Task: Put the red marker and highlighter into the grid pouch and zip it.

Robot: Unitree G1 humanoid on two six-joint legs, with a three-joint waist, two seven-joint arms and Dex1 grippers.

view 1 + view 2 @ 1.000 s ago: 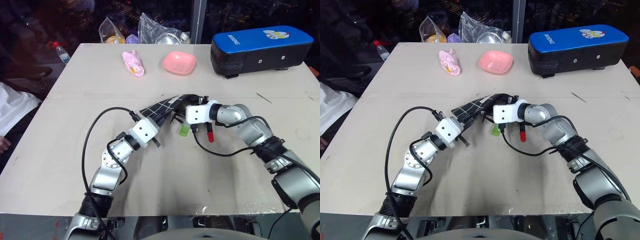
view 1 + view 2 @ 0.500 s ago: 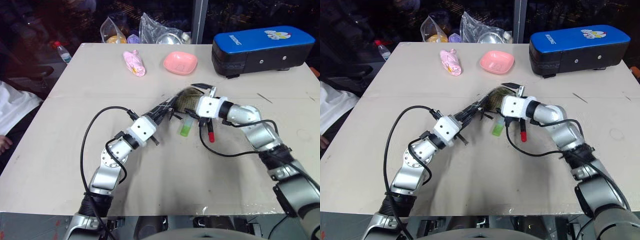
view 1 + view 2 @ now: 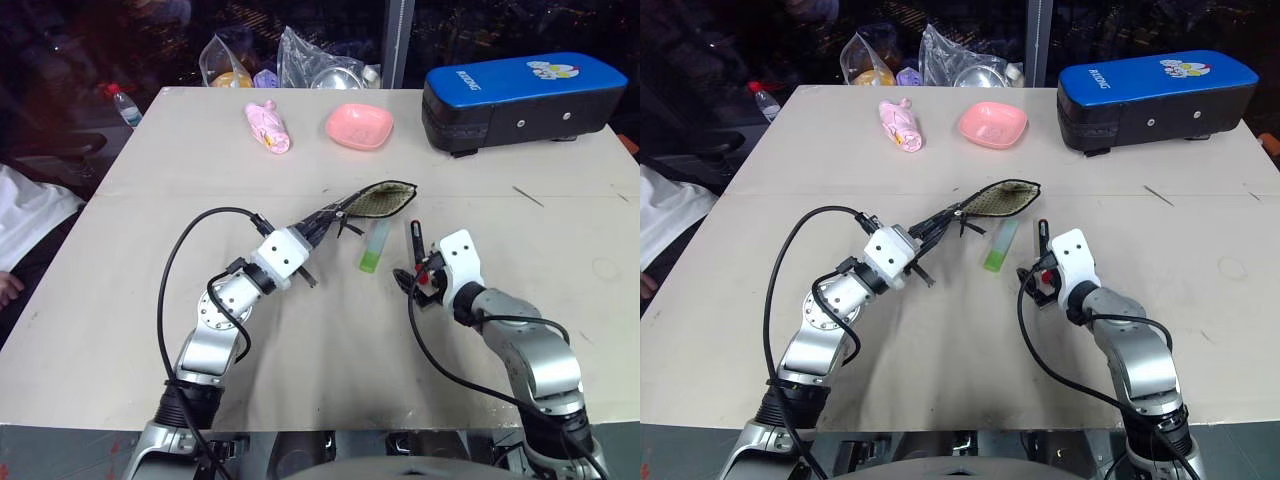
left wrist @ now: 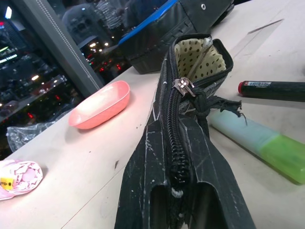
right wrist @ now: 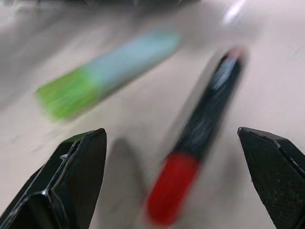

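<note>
My left gripper [image 3: 312,238] is shut on the near end of the grid pouch [image 3: 345,210], holding it tilted with its far end on the table. The pouch mouth [image 4: 200,57] gapes open and shows a dotted lining, with the zipper pull [image 4: 183,86] just below it. The pale green highlighter [image 3: 373,247] lies on the table right of the pouch. Beside it lies the red marker [image 3: 413,238], red cap toward me. My right gripper [image 3: 418,274] hovers open at the cap end, and the marker [image 5: 205,129] shows between its wide-spread fingers [image 5: 71,186].
A blue-topped black case [image 3: 520,95] stands at the back right. A pink bowl [image 3: 358,125] and a pink wrapped item [image 3: 268,127] sit at the back middle, with plastic bags [image 3: 300,62] behind them. A person's white sleeve [image 3: 25,215] is off the table's left edge.
My right gripper has left the pouch mouth, drawn back toward me and to the right, rolled, and now hangs over the marker. The pouch mouth stays open. The left gripper has kept still.
</note>
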